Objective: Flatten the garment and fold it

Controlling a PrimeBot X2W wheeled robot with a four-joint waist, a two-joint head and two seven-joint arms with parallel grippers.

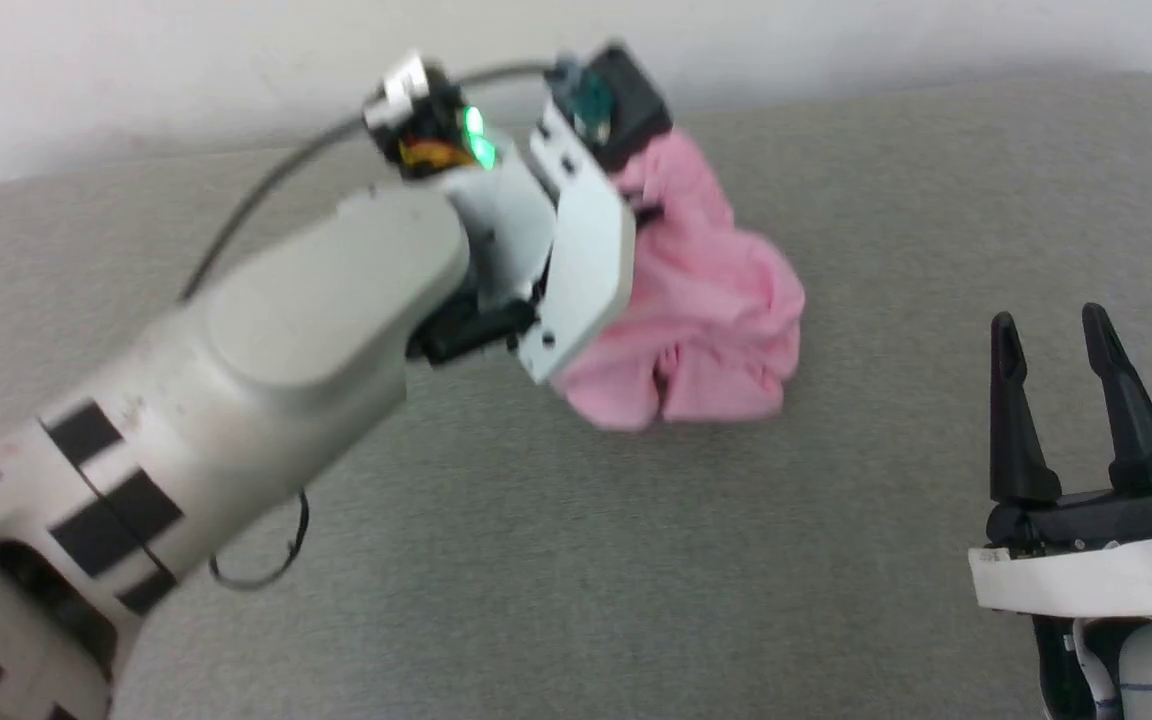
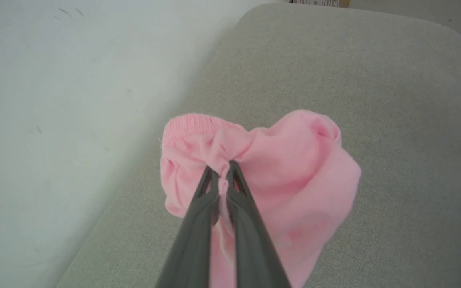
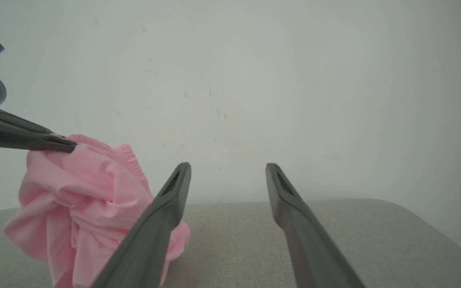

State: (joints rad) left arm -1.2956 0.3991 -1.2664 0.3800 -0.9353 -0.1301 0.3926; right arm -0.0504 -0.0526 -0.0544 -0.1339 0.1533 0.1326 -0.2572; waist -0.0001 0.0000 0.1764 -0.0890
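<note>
The left gripper (image 2: 223,174) pinches the bunched pink shorts (image 2: 294,176), hem hanging above the grey cushion (image 2: 374,80), while the right gripper (image 1: 1051,335) hovers nearby, fingers spread

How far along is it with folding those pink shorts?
Barely begun. Done: the left pincer has the shorts gripped. In hand: they hang bunched from it, bottom clear of the grey cushion. Left: spreading them flat and every fold; the right pincer stands open, touching nothing.
</note>
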